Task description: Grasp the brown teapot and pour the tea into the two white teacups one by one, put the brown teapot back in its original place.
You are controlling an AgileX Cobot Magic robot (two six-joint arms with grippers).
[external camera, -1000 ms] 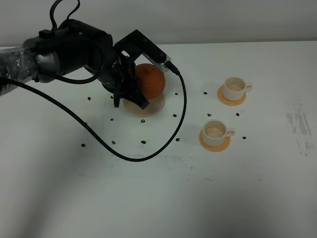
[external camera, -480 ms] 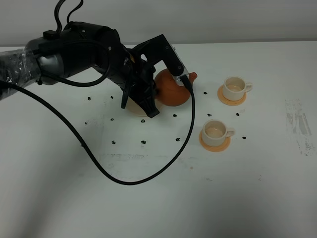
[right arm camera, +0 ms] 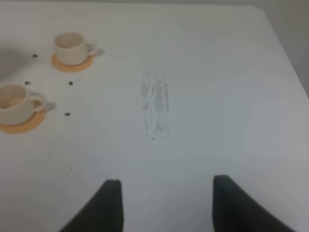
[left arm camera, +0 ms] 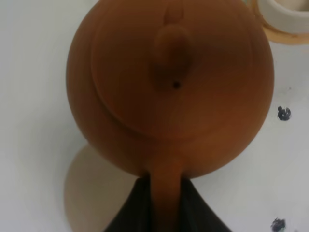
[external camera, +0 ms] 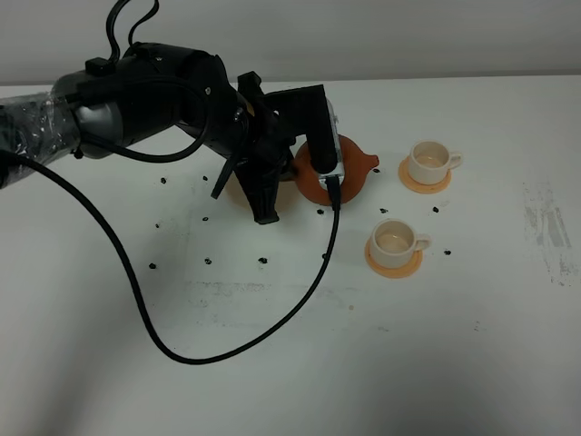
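The brown teapot (external camera: pixel 352 173) hangs above the table, just right of its place and left of the two white teacups, spout toward them. My left gripper (external camera: pixel 307 169) is shut on its loop handle, which shows clamped between the fingers in the left wrist view (left arm camera: pixel 166 203), with the lid and knob (left arm camera: pixel 171 53) beyond. The cream saucer (left arm camera: pixel 89 193) lies bare below and behind the pot. The far teacup (external camera: pixel 428 162) and the near teacup (external camera: pixel 396 240) each stand on an orange coaster. No tea stream shows. My right gripper (right arm camera: pixel 166 203) is open and empty over bare table.
The left arm's black cable (external camera: pixel 272 300) loops across the table in front of the saucer. Small black specks (external camera: pixel 262 260) dot the table around the saucer and cups. A grey scuff mark (external camera: pixel 547 227) lies at the right. Both cups show in the right wrist view (right arm camera: pixel 70 46) (right arm camera: pixel 12 108).
My left gripper has lifted the teapot off the saucer and carried it to the right toward the teacups. The cups have not moved.
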